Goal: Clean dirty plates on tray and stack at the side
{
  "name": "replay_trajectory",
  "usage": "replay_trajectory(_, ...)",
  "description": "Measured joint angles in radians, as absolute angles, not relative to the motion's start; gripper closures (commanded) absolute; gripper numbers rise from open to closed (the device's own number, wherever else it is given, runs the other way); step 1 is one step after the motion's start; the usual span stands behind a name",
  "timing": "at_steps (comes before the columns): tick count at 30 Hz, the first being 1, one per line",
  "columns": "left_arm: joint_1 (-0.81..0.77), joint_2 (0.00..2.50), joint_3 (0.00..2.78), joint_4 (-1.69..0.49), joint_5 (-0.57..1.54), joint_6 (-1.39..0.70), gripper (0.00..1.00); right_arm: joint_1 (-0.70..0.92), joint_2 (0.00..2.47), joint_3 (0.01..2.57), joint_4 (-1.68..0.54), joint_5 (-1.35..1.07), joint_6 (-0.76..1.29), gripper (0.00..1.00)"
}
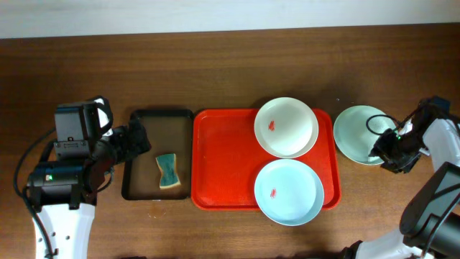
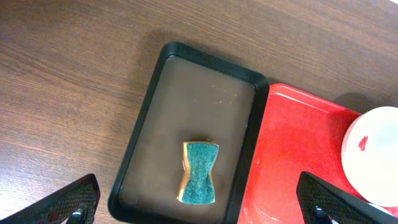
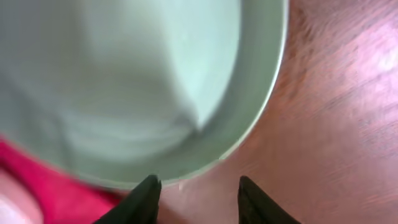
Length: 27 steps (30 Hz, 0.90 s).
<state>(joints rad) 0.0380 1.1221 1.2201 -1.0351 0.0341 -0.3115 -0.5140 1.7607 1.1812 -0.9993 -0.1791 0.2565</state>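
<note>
Mint plate (image 3: pixel 124 81) beside right tool (image 3: pixel 200 194) (fingers parted, empty), left tool (image 2: pixel 199 200) wide, red tray (image 1: pixel 223 158) long axis left-right overhead

The red tray (image 1: pixel 223 165) lies open at left; white plate (image 1: pixel 286 127) and blue plate (image 1: pixel 289 191) block its right.

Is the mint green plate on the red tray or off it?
Off it. The green plate lies on the wooden table, just right of the red tray, which holds only the other two plates.
</note>
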Motion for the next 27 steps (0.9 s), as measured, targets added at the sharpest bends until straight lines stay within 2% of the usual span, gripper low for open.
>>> replay_trajectory(5, 0.038, 1.122, 1.220, -1.035, 0.034, -0.311, 0.01, -0.381, 1.658, 1.204, -1.238, -0.234, 0.152, 0.54)
replay_trajectory(13, 0.038, 1.122, 1.220, -1.036, 0.034, -0.311, 0.01, -0.109, 1.570, 1.126, -1.253, -0.254, 0.149, 0.56)
replay_trajectory(16, 0.038, 1.122, 1.220, -1.036, 0.034, -0.311, 0.01, -0.062, 1.503, 1.079, -1.245, -0.253, 0.164, 0.55)
replay_trajectory(17, 0.038, 1.122, 1.220, -1.036, 0.034, -0.311, 0.01, -0.049, 1.470, 1.054, -1.237, -0.253, 0.173, 0.52)
replay_trajectory(18, 0.038, 1.122, 1.220, -1.035, 0.034, -0.311, 0.01, -0.042, 1.439, 1.026, -1.223, -0.253, 0.181, 0.01)
replay_trajectory(20, 0.038, 1.122, 1.220, -1.035, 0.034, -0.311, 0.01, -0.040, 1.403, 0.985, -1.175, -0.253, 0.189, 0.01)
replay_trajectory(22, 0.038, 1.122, 1.220, -1.036, 0.034, -0.311, 0.01, -0.040, 1.401, 0.962, -1.153, -0.257, 0.186, 0.05)
replay_trajectory(23, 0.038, 1.122, 1.220, -1.036, 0.034, -0.311, 0.01, -0.040, 1.402, 0.960, -1.154, -0.261, 0.187, 0.42)
replay_trajectory(24, 0.038, 1.122, 1.220, -1.036, 0.034, -0.311, 0.01, -0.040, 1.402, 0.960, -1.159, -0.263, 0.188, 0.55)
replay_trajectory(25, 0.038, 1.122, 1.220, -1.036, 0.034, -0.311, 0.01, -0.040, 1.402, 0.960, -1.167, -0.265, 0.187, 0.59)
replay_trajectory(27, 0.038, 1.122, 1.220, -1.036, 0.034, -0.311, 0.01, -0.040, 1.402, 0.957, -1.176, -0.265, 0.194, 0.59)
